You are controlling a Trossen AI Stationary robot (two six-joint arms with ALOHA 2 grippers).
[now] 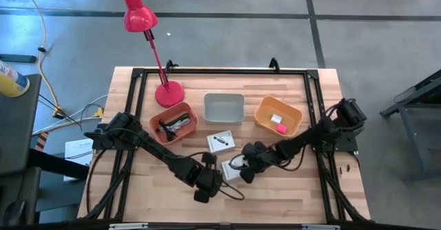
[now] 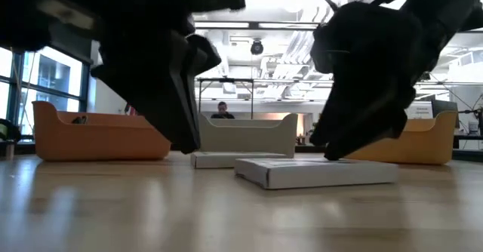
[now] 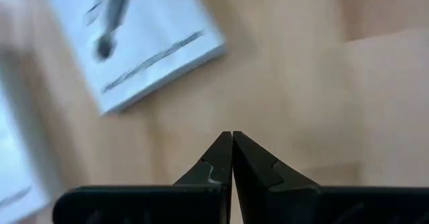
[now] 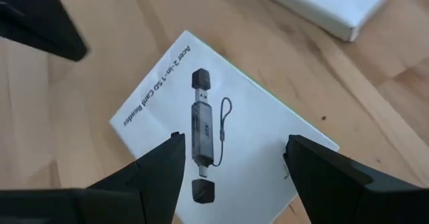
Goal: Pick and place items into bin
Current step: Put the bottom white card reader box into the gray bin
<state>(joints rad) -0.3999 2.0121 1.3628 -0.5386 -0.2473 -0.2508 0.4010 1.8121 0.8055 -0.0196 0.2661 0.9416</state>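
Observation:
Two white square packets with black print lie flat on the wooden table: one (image 1: pixel 220 142) farther back, one (image 1: pixel 232 169) nearer the front edge. My right gripper (image 4: pixel 231 160) stands open just over the nearer packet (image 4: pixel 214 143), its printed top between the fingers. Just left of that packet my left gripper (image 3: pixel 232 140) is shut and empty, pointing down at bare wood (image 3: pixel 301 83), with a packet (image 3: pixel 147 43) ahead of it. At the back, an orange bin (image 1: pixel 278 115) holds a pink and a white block, and a red-orange bin (image 1: pixel 173 122) holds dark cable and silvery bits. My right gripper comes slanting down from the table's right over the nearer packet's printed top (image 4: pixel 201 96), one finger (image 2: pixel 332 150) close to the packet's upper face (image 2: pixel 317 170). Whether it touches the packet I cannot tell.
An empty grey bin (image 1: pixel 224 107) stands between the two orange ones. A red desk lamp (image 1: pixel 141 16) rises from its base (image 1: pixel 169 92) at the back left. A black frame (image 1: pixel 220 71) runs round the table. Bare wood lies along the near edge (image 1: pixel 289 202).

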